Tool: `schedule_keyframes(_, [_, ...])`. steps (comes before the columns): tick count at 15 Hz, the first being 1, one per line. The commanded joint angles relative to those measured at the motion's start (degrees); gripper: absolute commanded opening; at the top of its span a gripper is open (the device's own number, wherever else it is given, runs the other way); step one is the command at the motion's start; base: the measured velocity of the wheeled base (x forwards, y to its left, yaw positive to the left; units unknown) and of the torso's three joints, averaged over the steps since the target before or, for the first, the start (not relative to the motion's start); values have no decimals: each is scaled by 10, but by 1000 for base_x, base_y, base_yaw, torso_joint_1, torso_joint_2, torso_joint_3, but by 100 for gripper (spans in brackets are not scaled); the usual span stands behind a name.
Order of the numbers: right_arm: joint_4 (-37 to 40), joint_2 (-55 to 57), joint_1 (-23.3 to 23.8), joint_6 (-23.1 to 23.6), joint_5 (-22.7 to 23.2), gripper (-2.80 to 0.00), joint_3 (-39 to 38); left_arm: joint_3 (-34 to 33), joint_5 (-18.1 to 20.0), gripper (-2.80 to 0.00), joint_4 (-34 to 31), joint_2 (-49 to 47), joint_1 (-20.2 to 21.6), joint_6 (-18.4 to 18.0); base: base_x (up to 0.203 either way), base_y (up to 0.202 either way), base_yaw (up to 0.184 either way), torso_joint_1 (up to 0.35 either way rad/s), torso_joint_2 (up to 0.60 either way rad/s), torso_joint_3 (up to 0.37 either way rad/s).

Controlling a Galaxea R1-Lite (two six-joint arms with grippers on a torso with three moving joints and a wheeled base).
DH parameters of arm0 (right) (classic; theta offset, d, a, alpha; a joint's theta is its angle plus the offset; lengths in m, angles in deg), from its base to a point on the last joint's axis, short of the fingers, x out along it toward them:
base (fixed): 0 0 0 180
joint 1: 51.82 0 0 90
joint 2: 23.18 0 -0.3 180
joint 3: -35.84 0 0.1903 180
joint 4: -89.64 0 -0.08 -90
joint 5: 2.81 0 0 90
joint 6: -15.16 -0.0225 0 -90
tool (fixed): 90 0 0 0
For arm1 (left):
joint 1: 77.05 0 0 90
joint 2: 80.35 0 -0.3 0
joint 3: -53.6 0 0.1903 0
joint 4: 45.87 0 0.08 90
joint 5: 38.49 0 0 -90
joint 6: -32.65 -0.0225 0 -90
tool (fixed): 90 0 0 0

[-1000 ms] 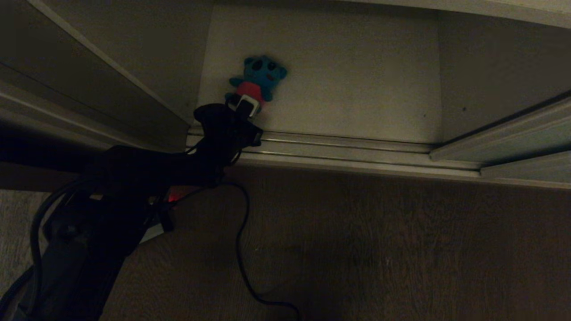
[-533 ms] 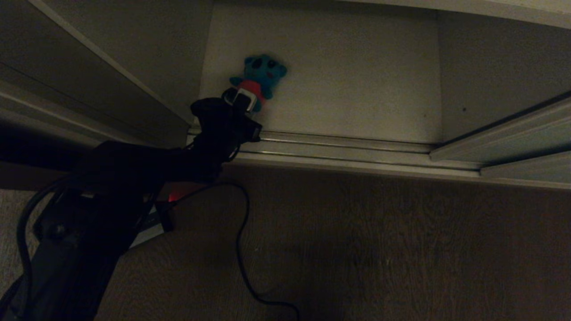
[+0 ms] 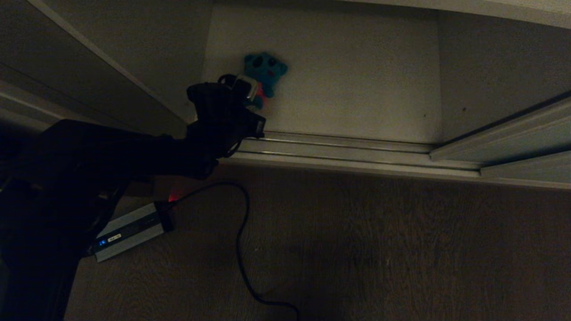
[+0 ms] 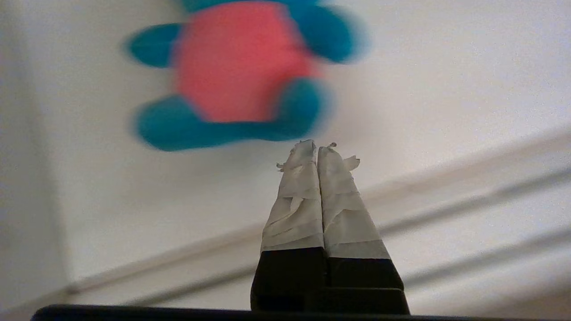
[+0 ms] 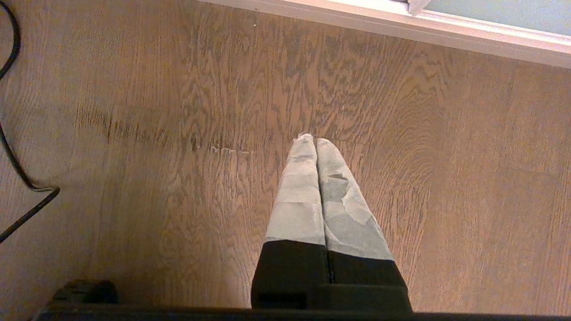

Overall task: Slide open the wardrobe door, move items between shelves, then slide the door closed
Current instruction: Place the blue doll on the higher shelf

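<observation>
The left gripper (image 4: 317,149) has pushed deeper over the shelf (image 3: 357,89), fingers pressed together and empty, with the teal toy (image 4: 241,71) just beyond them, ungrasped.

Bottom shelf (image 3: 357,84), pale and flat, carries the small teal plush toy (image 3: 265,71) near its left side. Out front, the wood floor (image 3: 401,249) holds a grey box (image 3: 129,231) and black cable (image 3: 241,249).

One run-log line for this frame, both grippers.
left gripper: shut, empty, near teal plush | right gripper: shut, parked over floor | wardrobe door: open
</observation>
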Motion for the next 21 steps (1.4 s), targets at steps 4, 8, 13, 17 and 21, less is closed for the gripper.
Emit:
schedule_keyframes(4, [0,1,0,0,0,-280,-3,-10,-9,0,-37,18,-9,2,0,0,0,0,0,0])
schedule_keyframes(8, [0,1,0,0,0,-280,-2,-10,-12,0,-42,14,-9,22,0,0,0,0,0,0])
schedule_keyframes(13, [0,1,0,0,0,-280,-3,-8,-13,0,-41,14,-8,21,0,0,0,0,0,0])
schedule_keyframes(17, [0,1,0,0,0,-280,-2,23,-15,0,-14,-22,0,3,0,0,0,0,0,0])
schedule_keyframes(21, [0,1,0,0,0,-280,-2,44,-15,0,1,-40,3,-4,56,0,0,-1,0,2])
